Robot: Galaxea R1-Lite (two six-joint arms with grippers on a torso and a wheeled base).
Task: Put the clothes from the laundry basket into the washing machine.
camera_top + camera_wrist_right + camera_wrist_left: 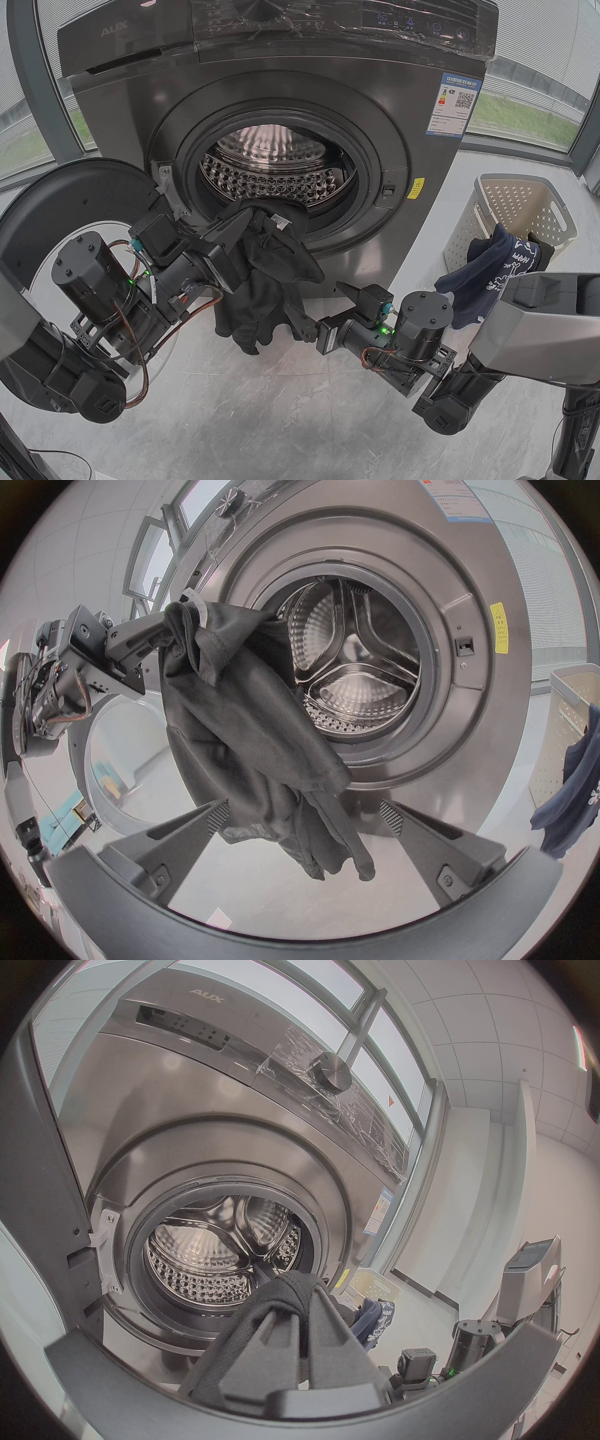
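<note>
Currently the left jaws clamp a black garment [262,275] just before the washing machine [400,125] mouth; the right jaws stand open near its hanging end.

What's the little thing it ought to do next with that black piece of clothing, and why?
Probably move the right gripper in to grab the hanging cloth. The left gripper is shut on the black garment at the door opening, but most of the cloth hangs outside, below the rim, near the open right gripper.
</note>
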